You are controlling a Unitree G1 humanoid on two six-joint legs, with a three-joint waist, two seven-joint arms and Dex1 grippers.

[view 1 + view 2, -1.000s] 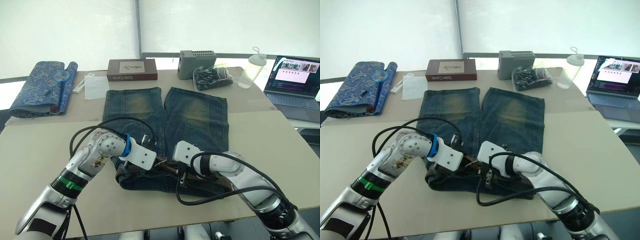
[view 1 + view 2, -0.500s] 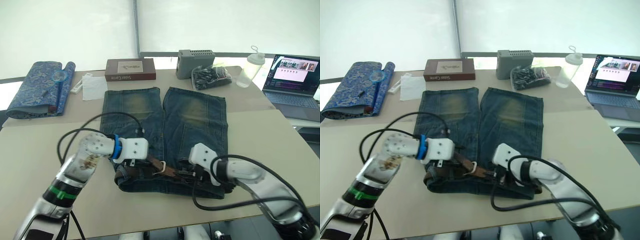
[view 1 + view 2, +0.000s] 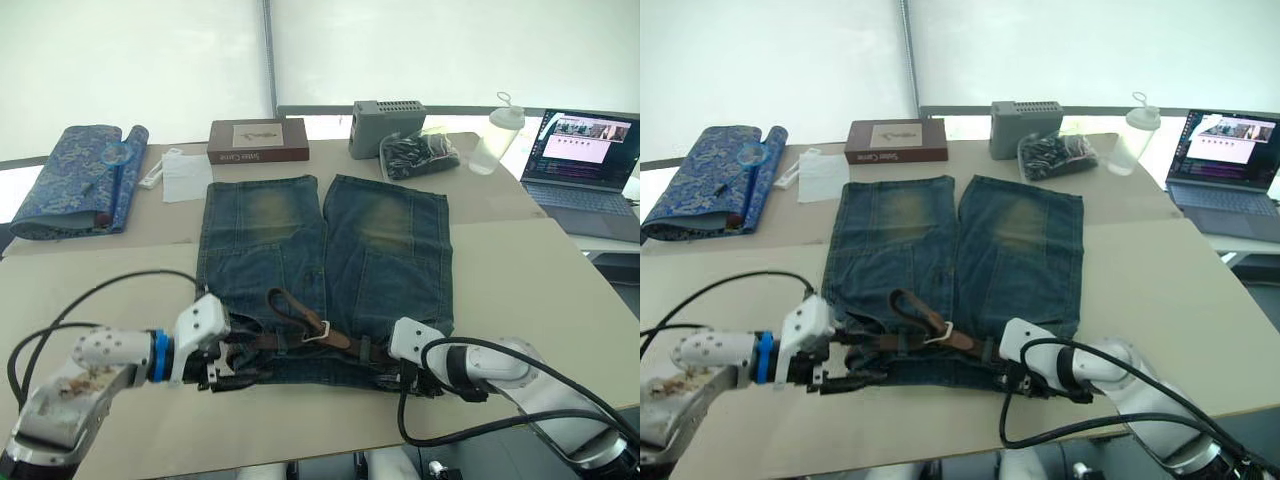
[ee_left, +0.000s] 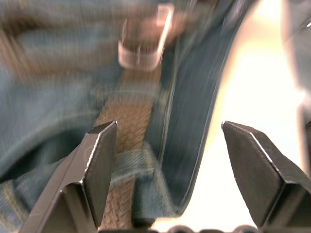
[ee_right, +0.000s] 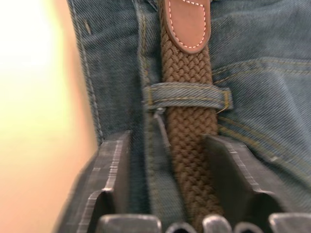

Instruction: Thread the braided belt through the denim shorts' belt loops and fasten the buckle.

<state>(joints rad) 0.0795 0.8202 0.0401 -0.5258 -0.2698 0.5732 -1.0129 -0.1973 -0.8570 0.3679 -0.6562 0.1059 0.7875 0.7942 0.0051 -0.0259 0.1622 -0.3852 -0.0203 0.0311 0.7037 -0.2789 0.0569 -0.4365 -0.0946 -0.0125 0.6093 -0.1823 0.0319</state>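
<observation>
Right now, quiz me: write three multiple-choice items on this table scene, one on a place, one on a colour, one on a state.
1. Where is the laptop?
A. at the table's far right
B. on the denim shorts
C. beside the blue patterned cloth

2. What colour is the braided belt?
A. white
B. brown
C. red

3. How does the left gripper stand?
A. open, at the waistband
B. shut on the buckle
C. shut on the book

Answers:
1. A: it sits open at the far right edge, apart from the denim shorts.
2. B: the right wrist view shows brown weave passing under a belt loop.
3. A: its two fingers stand wide apart in the left wrist view, with the belt between them and the buckle ahead, untouched.
</observation>
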